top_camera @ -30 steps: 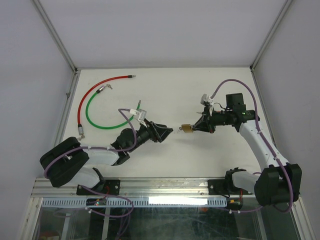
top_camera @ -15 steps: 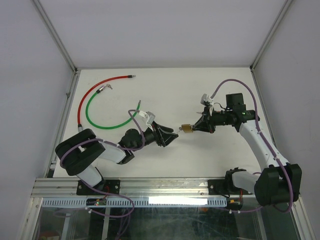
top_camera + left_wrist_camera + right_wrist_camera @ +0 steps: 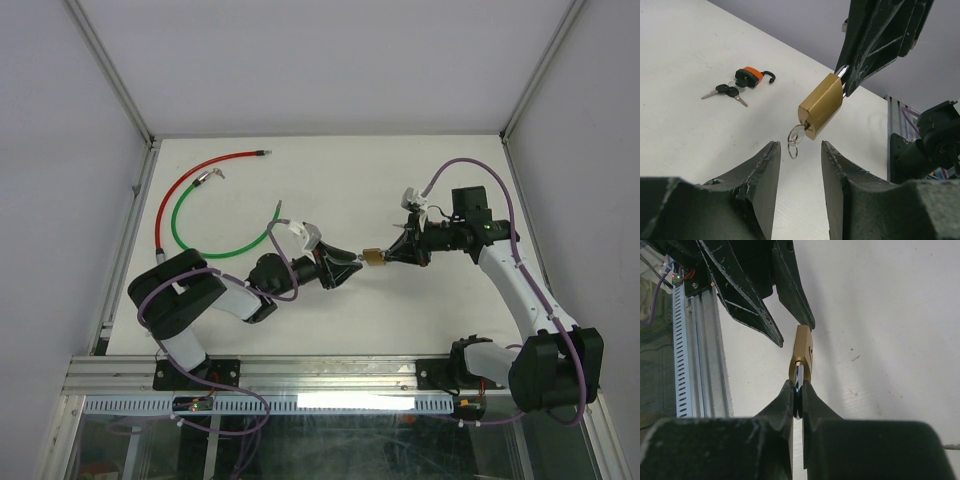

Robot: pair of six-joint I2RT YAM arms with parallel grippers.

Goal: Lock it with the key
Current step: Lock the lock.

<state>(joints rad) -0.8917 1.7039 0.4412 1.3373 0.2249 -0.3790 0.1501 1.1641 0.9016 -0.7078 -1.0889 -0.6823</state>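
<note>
**A:** From above, where's the lock?

**B:** The brass padlock [image 3: 372, 257] sits at mid-frame between my two arms, apparently held off the bench [image 3: 330, 180]. My right jaws come in from the right and are clamped on its top end. My left jaws point at it from the left, tips just short of it. A red cable [image 3: 190, 180] and a green cable [image 3: 215, 250] lie at upper left, well apart from all this.

**A:** And your left wrist view?

**B:** The padlock slants down from upper right towards centre. The key [image 3: 796, 134] sits in its lower face, with a wire ring dangling from it. My left jaws stand apart at the bottom of the frame, with the key head just above the gap, and I see nothing touching it. At upper left on the bench lies a small orange padlock [image 3: 750, 76] with spare keys [image 3: 725, 91] beside it.

**A:** Right wrist?

**B:** My right jaws are together on the silver shackle [image 3: 798, 374] at centre. The brass body points away up the frame, and the left arm's black tips are just beyond it. Whether the shackle is pushed home I cannot tell, because my own jaws hide it.

**A:** So which step?

**B:** Taking hold of the key, I'd judge. The next move calls for bringing the left jaws up around the flat key head and closing on it squarely. Then the wrist turns while the right jaws stop the body twisting.
</note>
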